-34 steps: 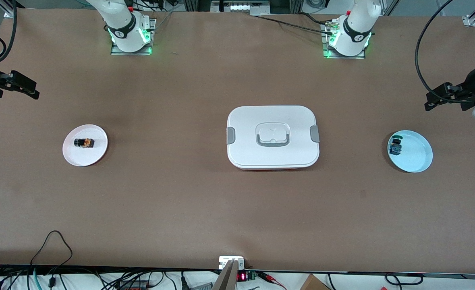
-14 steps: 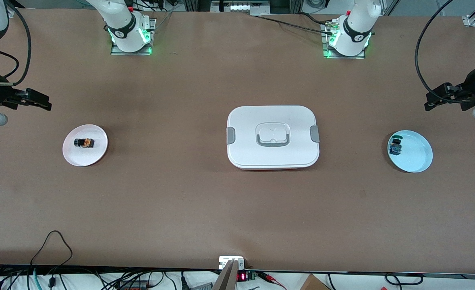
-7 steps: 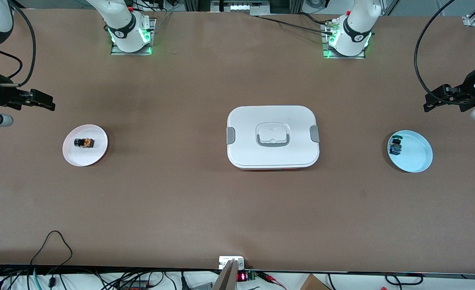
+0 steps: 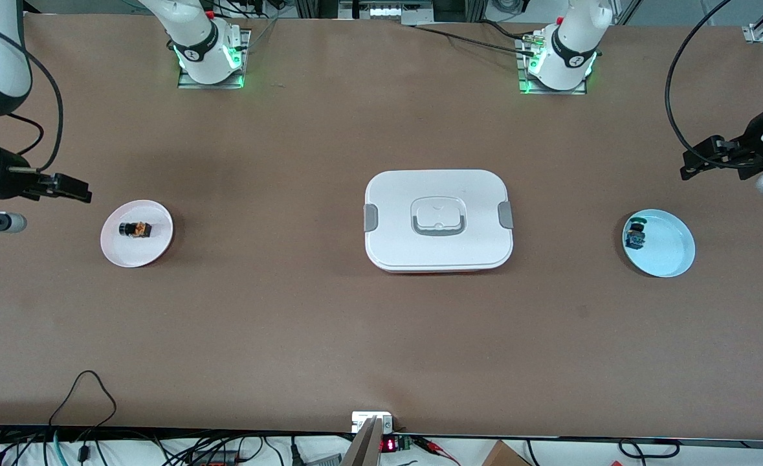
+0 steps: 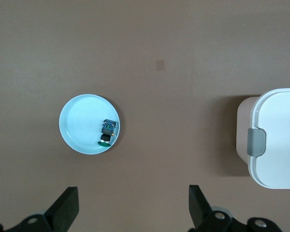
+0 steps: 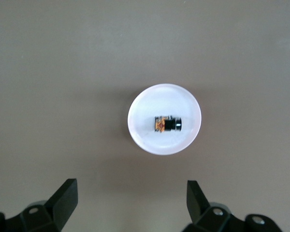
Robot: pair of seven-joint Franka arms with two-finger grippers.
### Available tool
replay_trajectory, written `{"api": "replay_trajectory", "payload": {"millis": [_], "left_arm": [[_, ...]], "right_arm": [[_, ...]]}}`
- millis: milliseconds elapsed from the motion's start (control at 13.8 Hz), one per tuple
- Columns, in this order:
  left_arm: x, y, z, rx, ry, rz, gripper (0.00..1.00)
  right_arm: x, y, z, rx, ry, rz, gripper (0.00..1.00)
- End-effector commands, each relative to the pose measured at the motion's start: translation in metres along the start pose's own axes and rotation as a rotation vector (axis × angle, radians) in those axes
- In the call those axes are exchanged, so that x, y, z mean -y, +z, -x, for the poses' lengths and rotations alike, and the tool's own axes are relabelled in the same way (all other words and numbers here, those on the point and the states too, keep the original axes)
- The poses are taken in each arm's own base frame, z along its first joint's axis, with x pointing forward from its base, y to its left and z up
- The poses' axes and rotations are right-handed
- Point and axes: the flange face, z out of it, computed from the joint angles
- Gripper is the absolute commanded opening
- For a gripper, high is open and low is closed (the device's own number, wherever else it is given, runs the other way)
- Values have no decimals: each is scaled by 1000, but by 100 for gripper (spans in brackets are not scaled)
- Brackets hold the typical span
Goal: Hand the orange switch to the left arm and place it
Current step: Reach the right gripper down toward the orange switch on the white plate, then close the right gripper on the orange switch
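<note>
The orange switch (image 4: 135, 229) lies on its side on a pale pink plate (image 4: 151, 249) toward the right arm's end of the table. It also shows in the right wrist view (image 6: 166, 123), in the middle of the plate (image 6: 154, 101). My right gripper (image 4: 78, 189) is open and empty, up over bare table beside that plate; in its wrist view (image 6: 132, 193) the jaws stand wide apart. My left gripper (image 4: 693, 167) is open and empty (image 5: 134, 198), over the table at the left arm's end. The white box (image 4: 438, 220) stands at the table's middle.
A light blue plate (image 4: 672, 249) near the left arm's end holds a small blue-and-green-capped switch (image 4: 635, 236); both show in the left wrist view, plate (image 5: 79, 123) and switch (image 5: 107, 132). The box's corner and grey clip (image 5: 257, 142) show there too. Cables lie along the table's near edge.
My right gripper has come in from the table's end and closer to the pink plate. The left gripper has hardly moved. The switch and box lie as before.
</note>
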Motion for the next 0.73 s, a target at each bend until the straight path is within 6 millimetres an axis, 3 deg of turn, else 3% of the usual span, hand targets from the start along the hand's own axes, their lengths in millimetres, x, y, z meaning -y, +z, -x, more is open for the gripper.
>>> {"api": "replay_trajectory", "payload": {"millis": [0,145,364,655], "left_arm": [[3,-5,-2,4,9,-12,100],[3,-4,-2,5,9,-12,100],[3,-4,-2,5,9,-12,100],[3,-4,-2,5,9,-12,100]], "right_arm": [[-6,18,-14,-5,20,1,100],[-9,47,-17,-39,21,2,100],[-35,90,-14,-39,49,-3,100],[-35,141,-6,-74,48,-3,100]]}}
